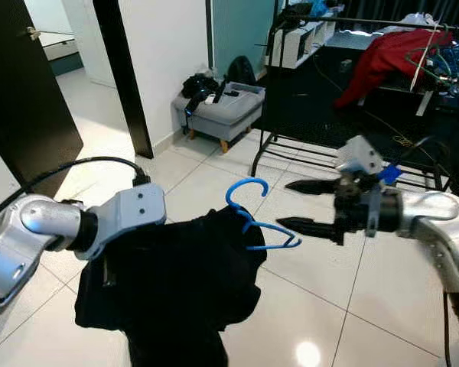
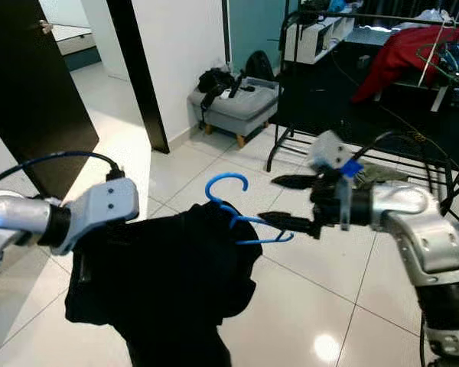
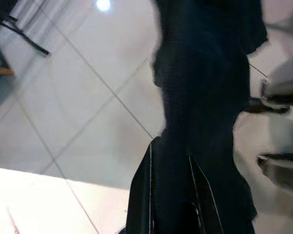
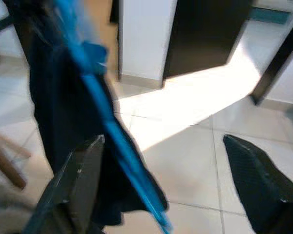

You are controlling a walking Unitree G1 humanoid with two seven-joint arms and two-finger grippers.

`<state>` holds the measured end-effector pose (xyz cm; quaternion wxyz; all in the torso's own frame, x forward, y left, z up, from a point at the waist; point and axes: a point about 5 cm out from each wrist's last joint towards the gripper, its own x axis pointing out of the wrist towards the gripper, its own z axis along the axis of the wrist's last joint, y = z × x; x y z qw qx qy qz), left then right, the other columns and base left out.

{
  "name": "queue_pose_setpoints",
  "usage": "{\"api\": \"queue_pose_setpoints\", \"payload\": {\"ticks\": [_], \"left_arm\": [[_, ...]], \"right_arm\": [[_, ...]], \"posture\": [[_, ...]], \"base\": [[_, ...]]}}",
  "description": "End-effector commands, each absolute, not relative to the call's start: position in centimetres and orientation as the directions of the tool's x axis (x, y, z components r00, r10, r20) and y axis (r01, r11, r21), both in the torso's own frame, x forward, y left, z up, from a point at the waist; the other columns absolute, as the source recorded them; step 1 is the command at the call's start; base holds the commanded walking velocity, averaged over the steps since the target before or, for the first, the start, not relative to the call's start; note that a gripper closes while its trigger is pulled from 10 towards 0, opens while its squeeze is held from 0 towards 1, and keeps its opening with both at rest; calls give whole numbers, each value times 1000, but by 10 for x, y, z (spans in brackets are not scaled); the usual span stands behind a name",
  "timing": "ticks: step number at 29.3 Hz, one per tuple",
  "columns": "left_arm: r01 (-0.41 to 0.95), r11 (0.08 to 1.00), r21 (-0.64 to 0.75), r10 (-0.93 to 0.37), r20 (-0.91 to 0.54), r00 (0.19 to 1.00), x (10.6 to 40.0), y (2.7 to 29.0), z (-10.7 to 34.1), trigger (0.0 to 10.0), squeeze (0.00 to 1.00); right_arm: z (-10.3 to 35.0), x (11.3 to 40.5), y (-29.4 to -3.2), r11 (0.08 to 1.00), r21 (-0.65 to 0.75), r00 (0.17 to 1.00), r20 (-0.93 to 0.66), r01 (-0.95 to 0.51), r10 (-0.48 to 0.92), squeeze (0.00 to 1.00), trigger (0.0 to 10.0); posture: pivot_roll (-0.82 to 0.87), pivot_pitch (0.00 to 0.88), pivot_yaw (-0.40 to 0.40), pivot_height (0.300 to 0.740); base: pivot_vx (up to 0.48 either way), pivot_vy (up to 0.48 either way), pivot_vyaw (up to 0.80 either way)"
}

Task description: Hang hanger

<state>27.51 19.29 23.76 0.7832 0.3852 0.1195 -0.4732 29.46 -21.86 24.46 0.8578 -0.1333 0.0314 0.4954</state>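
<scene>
Your left gripper (image 3: pixel 171 195) is closed on the black garment (image 1: pixel 176 290), which carries the blue hanger (image 1: pixel 256 222) at centre frame; your right gripper (image 1: pixel 298 205) stands wide apart at 3 o'clock, lower finger near the hanger's shoulder, gripping nothing. Judged progress: hanger lifted but not hung; the clothes rack (image 1: pixel 352 23) at 1 o'clock is well apart, so approach and hooking remain. Floor (image 1: pixel 306 306) is glossy white tile; grey stool (image 1: pixel 222 111) at 12 o'clock, dark door (image 1: pixel 23 99) at 10 o'clock.

Hanger (image 1: pixel 254 220) in garment (image 1: pixel 176 283) between pincers — rack (image 1: pixel 352 92) behind.
</scene>
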Motion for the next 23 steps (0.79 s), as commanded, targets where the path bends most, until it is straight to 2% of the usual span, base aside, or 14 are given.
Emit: {"api": "queue_pose_setpoints", "payload": {"ticks": [1,2,3,4,6,7,10,11,12,19,20,21,22,23], "left_arm": [[763,296,574,-623,-490,610,280,204,259,0,0],[735,324,596,-628,-446,638,281,208,266,0,0],[735,324,596,-628,-446,638,281,208,266,0,0],[704,369,607,-662,-361,657,281,209,277,0,0],[704,369,607,-662,-361,657,281,209,277,0,0],[695,389,605,-687,-312,657,280,208,282,0,0],[695,389,605,-687,-312,657,280,208,282,0,0],[684,403,608,-702,-274,658,279,207,288,0,0],[675,417,608,-730,-218,648,279,206,297,0,0],[669,438,601,-809,-61,585,274,198,322,0,0],[663,446,601,-823,-16,569,273,197,329,3294,0],[663,446,601,-823,-16,569,273,197,329,3294,0],[658,459,597,-830,25,557,273,197,334,9686,0],[658,459,597,-830,25,557,273,197,334,9686,0]], "right_arm": [[248,293,-237,550,-189,577,-147,-813,803,1000,10000],[248,290,-253,621,-164,639,-96,-766,763,1000,10000],[248,290,-253,621,-164,639,-96,-766,763,1000,10000],[237,280,-273,699,-53,701,-4,-713,714,1000,10000],[237,280,-273,699,-53,701,-4,-713,714,1000,10000],[222,273,-275,699,39,700,19,-714,714,1000,10000],[222,273,-275,699,39,700,19,-714,714,1000,10000],[209,267,-269,667,97,671,14,-739,741,1000,10000],[198,263,-261,633,163,645,32,-757,763,0,10000],[180,269,-242,605,269,646,97,-749,757,0,10000],[178,273,-235,600,279,646,109,-750,756,0,10000],[178,273,-235,600,279,646,109,-750,756,0,10000],[178,275,-223,583,272,628,117,-766,770,0,10000],[178,275,-223,583,272,628,117,-766,770,0,10000]], "posture": [[-50,0,40,740],[-52,0,36,740],[-52,0,36,740],[-58,0,32,740],[-58,0,32,740],[-60,0,29,740],[-60,0,29,740],[-62,0,32,740],[-62,0,33,740],[-62,0,36,740],[-60,0,41,740],[-60,0,41,740],[-44,0,58,740],[-44,0,58,740]], "base": [[0,0,0],[0,0,0],[0,0,0],[0,0,0],[0,0,0],[0,0,0],[0,0,0],[0,0,0],[0,0,0],[0,0,0],[0,0,0],[0,0,0],[0,0,0],[0,0,0]]}}
